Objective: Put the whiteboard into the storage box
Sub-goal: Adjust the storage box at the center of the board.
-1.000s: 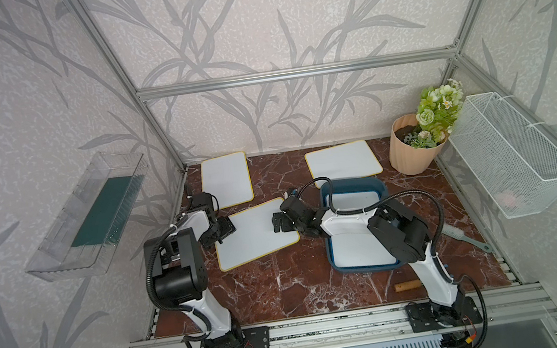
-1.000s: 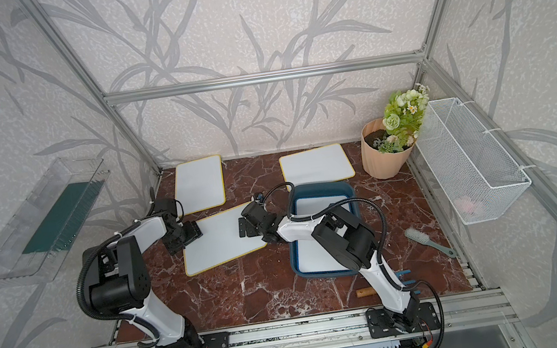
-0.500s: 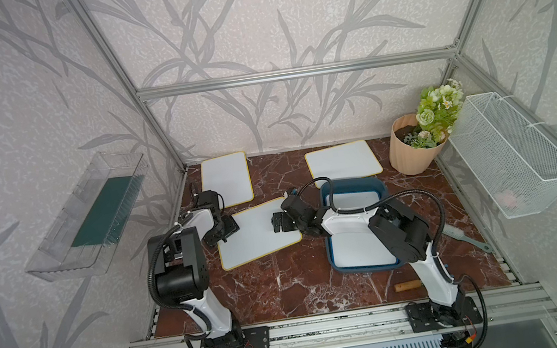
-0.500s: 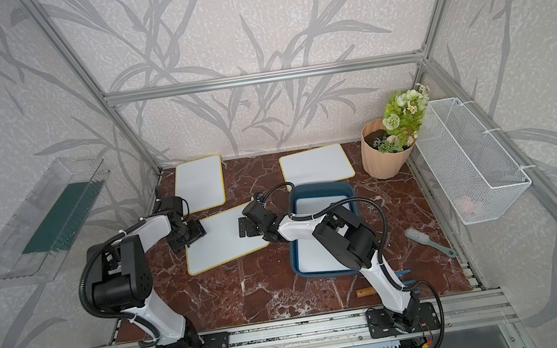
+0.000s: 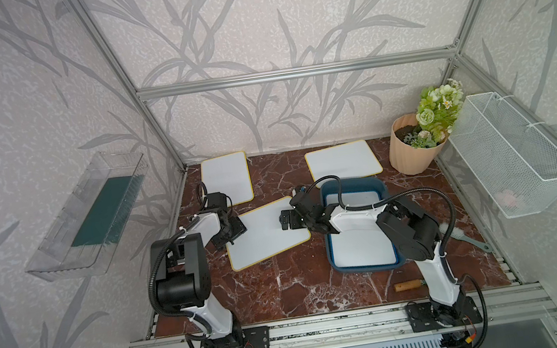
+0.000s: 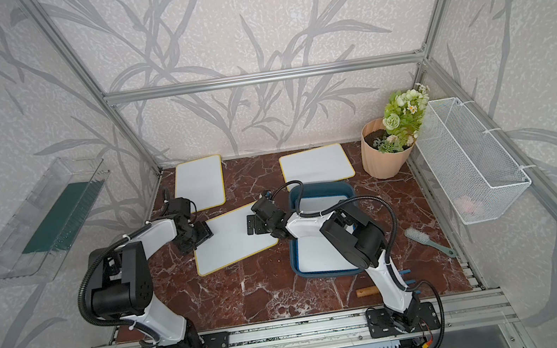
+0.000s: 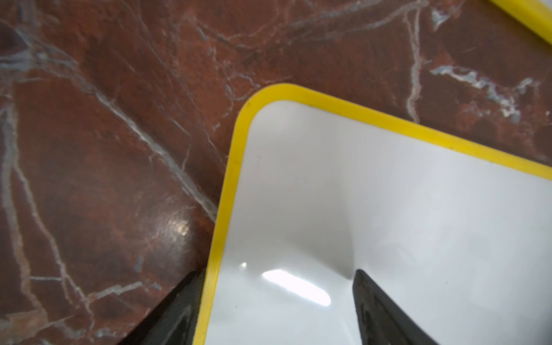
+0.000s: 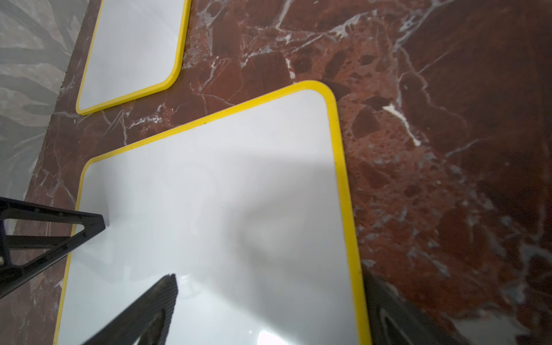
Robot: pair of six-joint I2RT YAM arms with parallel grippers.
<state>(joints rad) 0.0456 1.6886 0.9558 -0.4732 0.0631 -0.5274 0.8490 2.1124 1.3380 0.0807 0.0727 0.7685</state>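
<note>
Target whiteboard (image 5: 267,234) is lying flat mid-desk (image 5: 285,285), just left of the storage box (image 5: 330,249); not in yet. Box is already holding a stored board (image 5: 361,244). Spare boards are sitting along the desk's back edge: back-left board (image 5: 226,178) by the back-left corner, back board (image 5: 341,160) behind the box.

Key geometry: whiteboard's long axis is running roughly L-R across the desk, right end angled a bit toward the back. Box axis is running front-back, so approx a quarter turn is looking necessary before drop-in.

left end effector (image 5: 231,231) is sitting at the left short edge, jaws apart and straddling the yellow rim: one finger (image 7: 385,313) over the white face, the other off the edge over the desk. Not clamped.

right end effector (image 5: 287,220) is at the right short edge, the one beside the box. Jaws wide apart, same straddle, gripping nothing. Right arm is nearer the box, so prob. doing the carry.
</note>
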